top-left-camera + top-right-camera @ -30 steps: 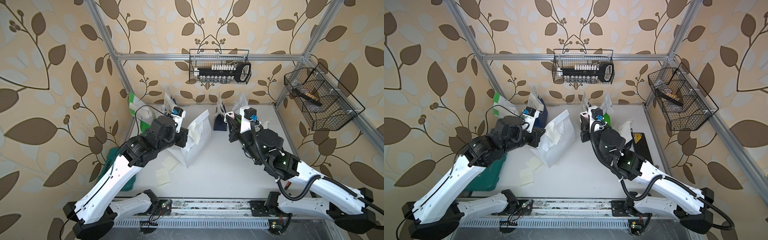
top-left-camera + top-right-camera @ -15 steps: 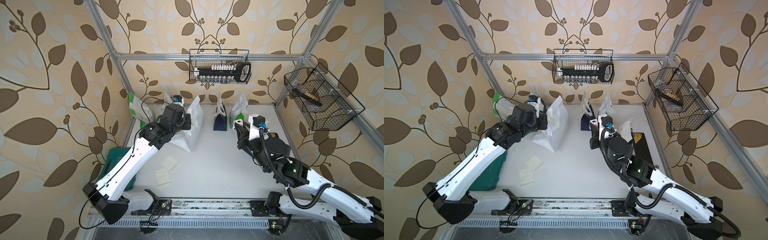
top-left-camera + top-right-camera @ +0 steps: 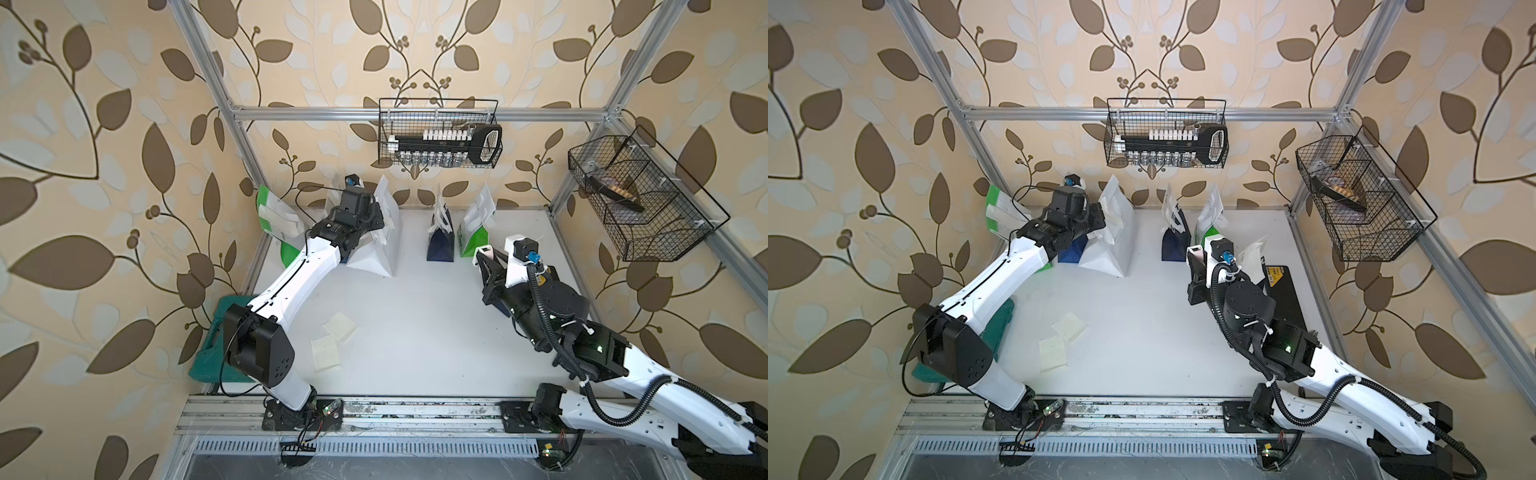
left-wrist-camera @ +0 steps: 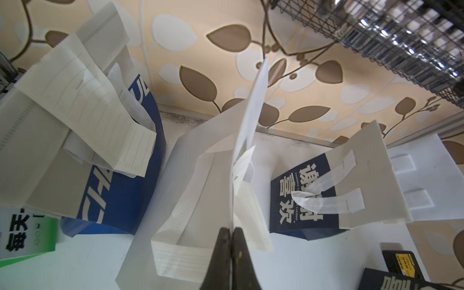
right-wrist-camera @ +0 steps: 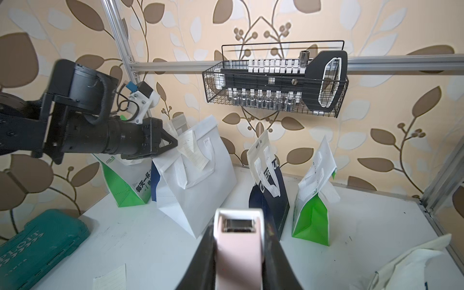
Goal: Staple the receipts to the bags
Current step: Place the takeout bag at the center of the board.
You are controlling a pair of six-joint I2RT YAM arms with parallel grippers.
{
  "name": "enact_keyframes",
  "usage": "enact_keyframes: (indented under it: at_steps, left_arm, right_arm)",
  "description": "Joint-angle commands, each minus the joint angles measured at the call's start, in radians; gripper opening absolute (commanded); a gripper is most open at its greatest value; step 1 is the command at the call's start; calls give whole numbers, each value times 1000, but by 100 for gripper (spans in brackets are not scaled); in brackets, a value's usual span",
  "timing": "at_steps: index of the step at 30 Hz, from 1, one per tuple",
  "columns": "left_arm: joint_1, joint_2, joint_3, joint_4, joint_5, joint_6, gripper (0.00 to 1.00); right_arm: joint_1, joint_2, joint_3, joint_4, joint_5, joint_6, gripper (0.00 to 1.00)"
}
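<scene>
Top views: the left gripper (image 3: pixel 384 226) is pinching the top edge of the plain white bag (image 3: pixel 378 253), which is standing in the rear row by the wall. A second ago it was being held out mid-bench beside the right gripper (image 3: pixel 484 253). That gripper is carrying the pink stapler (image 3: pixel 484 250) and has drawn back to its own side, well apart from the bag. Two loose receipts (image 3: pixel 1069 326) are lying flat on the bench (image 3: pixel 1142 299), near the teal tool case (image 3: pixel 212 345).

Left wrist view: the fingers (image 4: pixel 221 251) are pressing together on the white bag's upper fold, and a lined receipt (image 4: pixel 251 211) is hanging against its face just beside them.

Right wrist view: the fingers (image 5: pixel 206 258) are clamping the stapler on both sides, with its mouth facing the row of bags. A navy bag (image 5: pixel 271 193) and a green-and-white bag (image 5: pixel 313 213) are standing nearby.

Judgement: this bag's stapling appears finished and it is being shelved. The loose slips suggest that other bags are still waiting.
</scene>
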Motion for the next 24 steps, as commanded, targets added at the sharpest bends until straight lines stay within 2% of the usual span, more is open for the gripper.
enact_keyframes:
  at_steps: [1,11,12,13,15,17,18,20,22,24]
  left_arm:
    - [8,26,65,79,36,-33,0]
    - [22,126,95,98,14,-31,0]
    - [22,130,106,78,9,-36,7]
    - [23,130,108,71,11,-35,29]
    - [24,123,98,73,6,-32,57]
    - [27,117,96,68,18,-37,71]
    - [27,114,98,64,27,-39,81]
    - [27,101,101,55,38,-46,89]
    - [27,72,101,57,51,-55,98]
    - [27,29,105,65,73,-56,99]
  right_arm:
    - [-4,-15,-23,3,17,2,0]
    - [-4,-2,-22,-67,-13,51,0]
    - [-4,2,-13,-99,-16,73,0]
    - [-5,5,-7,-130,-28,92,0]
    - [-6,16,2,-184,-57,140,0]
    - [-6,35,2,-236,-89,190,0]
    - [-13,48,-2,-260,-108,213,0]
    - [-44,79,-5,-307,-171,258,0]
    - [-120,126,-18,-351,-287,296,0]
    - [-203,173,-31,-372,-410,323,0]
